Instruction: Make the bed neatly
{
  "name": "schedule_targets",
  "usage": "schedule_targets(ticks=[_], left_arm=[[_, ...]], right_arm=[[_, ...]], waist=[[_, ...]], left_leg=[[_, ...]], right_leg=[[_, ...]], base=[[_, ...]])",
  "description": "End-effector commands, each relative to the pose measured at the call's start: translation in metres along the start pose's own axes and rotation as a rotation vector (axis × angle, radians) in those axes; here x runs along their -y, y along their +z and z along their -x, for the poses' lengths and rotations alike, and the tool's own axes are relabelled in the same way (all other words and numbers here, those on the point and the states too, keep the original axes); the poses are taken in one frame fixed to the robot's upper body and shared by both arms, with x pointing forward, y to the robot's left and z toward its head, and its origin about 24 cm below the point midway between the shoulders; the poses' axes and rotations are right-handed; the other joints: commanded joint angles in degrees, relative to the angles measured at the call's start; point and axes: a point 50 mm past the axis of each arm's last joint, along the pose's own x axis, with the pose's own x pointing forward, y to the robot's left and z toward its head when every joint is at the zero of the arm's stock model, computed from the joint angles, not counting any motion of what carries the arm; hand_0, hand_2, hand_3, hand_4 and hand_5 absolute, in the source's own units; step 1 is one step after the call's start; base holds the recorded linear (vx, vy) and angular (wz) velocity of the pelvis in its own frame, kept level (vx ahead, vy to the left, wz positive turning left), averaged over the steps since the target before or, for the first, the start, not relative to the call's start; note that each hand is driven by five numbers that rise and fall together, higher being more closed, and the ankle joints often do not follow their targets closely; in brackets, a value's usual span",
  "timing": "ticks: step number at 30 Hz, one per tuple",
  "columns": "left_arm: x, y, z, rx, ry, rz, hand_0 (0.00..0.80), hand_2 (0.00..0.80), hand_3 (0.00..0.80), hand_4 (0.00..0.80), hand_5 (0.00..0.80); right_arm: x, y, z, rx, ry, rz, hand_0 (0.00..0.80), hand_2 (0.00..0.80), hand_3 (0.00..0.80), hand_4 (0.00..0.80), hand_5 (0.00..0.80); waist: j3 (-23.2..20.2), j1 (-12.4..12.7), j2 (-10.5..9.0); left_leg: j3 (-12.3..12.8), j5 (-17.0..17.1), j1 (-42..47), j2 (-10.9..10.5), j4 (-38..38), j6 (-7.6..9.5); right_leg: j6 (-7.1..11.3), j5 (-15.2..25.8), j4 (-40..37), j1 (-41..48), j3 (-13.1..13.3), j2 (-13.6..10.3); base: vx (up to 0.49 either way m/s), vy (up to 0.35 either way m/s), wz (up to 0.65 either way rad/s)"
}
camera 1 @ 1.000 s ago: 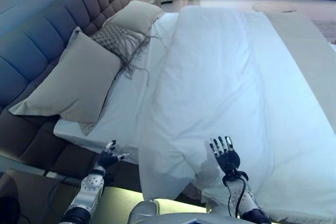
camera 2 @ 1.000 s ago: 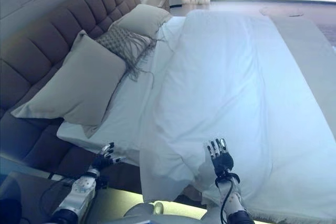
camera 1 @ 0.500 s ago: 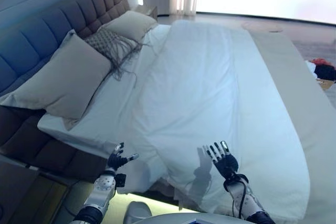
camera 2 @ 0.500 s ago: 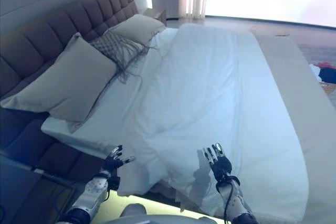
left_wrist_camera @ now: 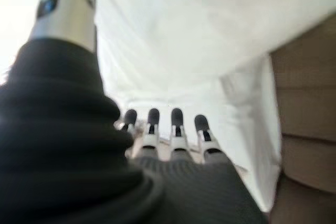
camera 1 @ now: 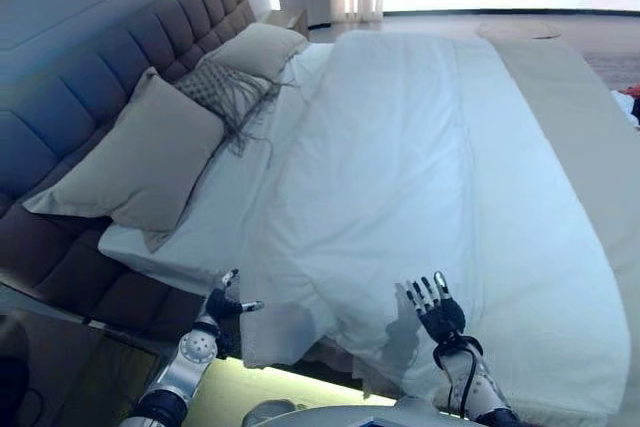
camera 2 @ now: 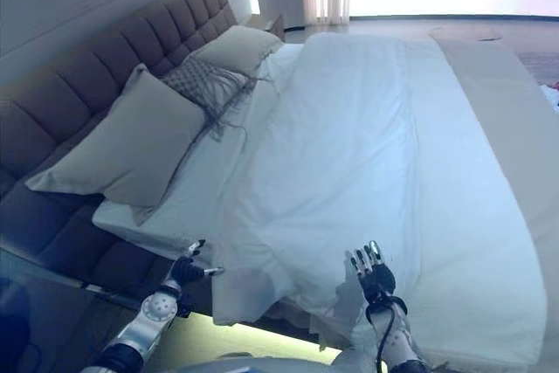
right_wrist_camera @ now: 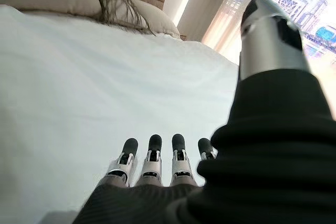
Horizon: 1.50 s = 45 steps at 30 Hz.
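One bed (camera 1: 250, 197) fills the head views, with one white duvet (camera 1: 420, 177) spread over most of it and one tufted headboard (camera 1: 90, 107) along the robot's left side. Three pillows lie in a row against that headboard: one large plain pillow (camera 1: 140, 162) nearest the robot, one patterned pillow with a long fringe (camera 1: 222, 87) in the middle, touching the large one, and one plain pillow (camera 1: 262, 47) farthest away. A strip of bare white sheet (camera 1: 215, 217) shows between the pillows and the duvet's near edge, which is rumpled and folded back at the bed's near corner. One beige runner (camera 1: 580, 117) lies along the far right side of the duvet.

The left hand (camera 1: 222, 303) is raised beside the bed's edge, its fingers (left_wrist_camera: 176, 124) straight and spread, holding nothing. The rumpled corner of the duvet hangs just past those fingertips; whether they touch it cannot be told.

The right hand (camera 1: 437, 312) is lifted over the near edge of the duvet, palm up, its fingers (right_wrist_camera: 153, 153) straight and slightly fanned, holding nothing. The duvet stretches away ahead of these fingers, and the three pillows lie well beyond them, off to the left.
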Motion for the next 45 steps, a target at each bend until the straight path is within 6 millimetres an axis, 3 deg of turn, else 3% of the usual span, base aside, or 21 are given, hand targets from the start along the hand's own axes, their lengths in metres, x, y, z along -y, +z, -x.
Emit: schedule_targets(ticks=[1,3,5,7,8,11,14,19,21,23,28,32,35,38,40,45], left_arm=[[-0.020,0.031,-0.016,0.051,0.054,0.262,0.000,0.000,0.000,0.000,0.000],[-0.024,0.053,-0.025,0.121,0.052,0.341,0.000,0.000,0.000,0.000,0.000],[-0.027,0.066,-0.029,0.165,0.053,0.405,0.000,0.000,0.000,0.000,0.000],[-0.021,0.057,-0.028,0.118,0.020,0.546,0.000,0.000,0.000,0.000,0.000],[-0.021,0.055,-0.028,0.109,0.017,0.575,0.000,0.000,0.000,0.000,0.000],[-0.014,0.052,-0.028,0.080,-0.055,0.809,0.000,0.000,0.000,0.000,0.000],[-0.001,0.057,-0.030,0.055,-0.166,1.029,0.000,0.000,0.000,0.000,0.000],[0.010,0.066,-0.035,0.054,-0.231,1.130,0.000,0.000,0.000,0.000,0.000],[0.015,0.064,-0.033,0.045,-0.227,1.114,0.000,0.000,0.000,0.000,0.000],[0.016,0.058,-0.031,0.041,-0.204,1.033,0.000,0.000,0.000,0.000,0.000],[0.000,0.043,-0.020,0.094,-0.038,0.644,0.000,0.000,0.000,0.000,0.000],[-0.013,0.047,-0.013,0.164,0.007,0.556,0.000,0.000,0.000,0.000,0.000],[-0.016,0.051,-0.014,0.176,-0.057,0.742,0.000,0.000,0.000,0.000,0.000],[-0.002,0.048,-0.017,0.133,-0.188,1.020,0.000,0.000,0.000,0.000,0.000],[0.007,0.044,-0.019,0.101,-0.231,1.150,0.000,0.000,0.000,0.000,0.000],[0.015,0.049,-0.024,0.080,-0.306,1.413,0.000,0.000,0.000,0.000,0.000]], right_arm=[[-0.035,0.003,-0.007,0.038,0.165,-0.001,0.000,0.000,0.000,0.000,0.000],[-0.049,0.009,-0.015,0.070,0.225,-0.003,0.000,0.000,0.000,0.000,0.000],[-0.065,0.018,-0.026,0.090,0.266,0.001,0.000,0.000,0.000,0.000,0.000],[-0.073,0.014,-0.027,0.080,0.264,-0.015,0.000,0.000,0.000,0.000,0.000],[-0.076,0.012,-0.027,0.079,0.276,-0.019,0.000,0.000,0.000,0.000,0.000],[-0.083,0.009,-0.025,0.097,0.305,-0.041,0.000,0.000,0.000,0.000,0.000],[-0.097,0.016,-0.029,0.137,0.345,-0.069,0.000,0.000,0.000,0.000,0.000],[-0.121,0.032,-0.033,0.197,0.411,-0.106,0.000,0.000,0.000,0.000,0.000],[-0.121,0.035,-0.032,0.205,0.407,-0.105,0.000,0.000,0.000,0.000,0.000],[-0.119,0.035,-0.030,0.204,0.393,-0.105,0.000,0.000,0.000,0.000,0.000],[-0.105,0.034,-0.025,0.188,0.343,-0.068,0.000,0.000,0.000,0.000,0.000],[-0.100,0.040,-0.023,0.205,0.346,-0.042,0.000,0.000,0.000,0.000,0.000],[-0.105,0.044,-0.025,0.231,0.376,-0.056,0.000,0.000,0.000,0.000,0.000],[-0.111,0.045,-0.028,0.256,0.404,-0.075,0.000,0.000,0.000,0.000,0.000],[-0.116,0.045,-0.029,0.265,0.418,-0.089,0.000,0.000,0.000,0.000,0.000],[-0.130,0.051,-0.029,0.294,0.471,-0.111,0.000,0.000,0.000,0.000,0.000]], waist=[[2.7,-1.0,-2.81],[5.1,-0.8,-4.35],[7.8,1.3,-4.98],[8.8,2.0,-5.86],[9.2,1.8,-6.67],[10.2,2.8,-7.56],[12.1,3.8,-8.42],[14.0,4.5,-8.55],[14.0,4.8,-8.10],[13.8,5.1,-7.65],[12.9,5.0,-6.51],[13.3,5.1,-5.37],[14.7,5.6,-5.52],[15.9,6.3,-6.13],[16.5,6.8,-6.35],[17.5,6.8,-8.04]], left_leg=[[-0.4,-3.9,-6.5,0.6,9.6,4.47],[-0.1,-6.7,-11.3,1.7,14.8,4.02],[-1.0,-9.4,-15.5,4.0,20.1,3.02],[-2.1,-9.5,-16.0,6.5,21.8,2.29],[-1.6,-7.8,-16.6,6.7,21.8,2.44],[-3.4,-8.2,-18.0,10.4,22.4,0.74],[-5.0,-7.6,-21.2,11.9,22.8,-0.01],[-6.3,-5.3,-26.2,12.4,22.1,-0.87],[-6.3,-4.6,-26.3,12.3,21.4,-1.24],[-6.5,-4.5,-25.9,12.3,21.2,-1.46],[-6.1,-3.0,-23.3,12.1,20.2,-1.24],[-6.2,-2.6,-23.1,12.8,19.4,-1.49],[-6.4,-2.1,-24.3,13.5,18.7,-1.99],[-7.2,-1.9,-26.5,14.1,19.4,-2.39],[-7.9,-3.3,-27.1,15.0,20.4,-3.07],[-8.8,-2.7,-29.8,15.9,20.6,-3.77]], right_leg=[[4.13,24.4,-18.8,-1.5,3.4,0.3],[5.56,27.7,-22.1,-5.5,4.0,-1.4],[6.94,25.7,-23.0,-5.0,0.2,-0.7],[7.45,26.8,-20.9,-6.1,0.2,-1.8],[6.60,27.7,-21.1,-6.6,-0.4,-2.4],[7.70,25.7,-19.9,-6.5,-1.5,-1.3],[7.79,25.8,-19.6,-8.5,-2.9,-1.2],[7.69,25.5,-20.0,-10.9,-4.6,-1.6],[7.70,25.4,-20.6,-10.4,-5.0,-2.0],[7.79,25.3,-20.3,-10.2,-5.0,-3.0],[7.73,25.5,-18.3,-10.3,-4.5,-6.2],[8.06,24.4,-17.2,-11.6,-3.2,-6.3],[8.08,24.3,-17.5,-12.7,-3.4,-6.1],[8.05,24.3,-16.4,-14.5,-3.6,-6.4],[8.58,22.9,-14.7,-15.3,-3.2,-5.9],[8.44,22.5,-15.2,-16.7,-3.7,-4.6]], base=[[-0.309,-0.227,0.00],[-0.380,-0.313,0.11],[-0.193,-0.304,0.04],[0.049,-0.280,-0.34],[0.023,-0.267,-0.20],[0.044,-0.249,0.01],[-0.130,-0.222,0.16],[-0.172,-0.078,0.00],[-0.007,0.020,0.09],[0.077,0.052,0.07],[0.116,0.116,0.14],[-0.005,0.090,0.09],[-0.134,-0.028,0.03],[-0.101,-0.079,0.05],[-0.001,-0.092,-0.05],[-0.050,-0.101,0.00]])
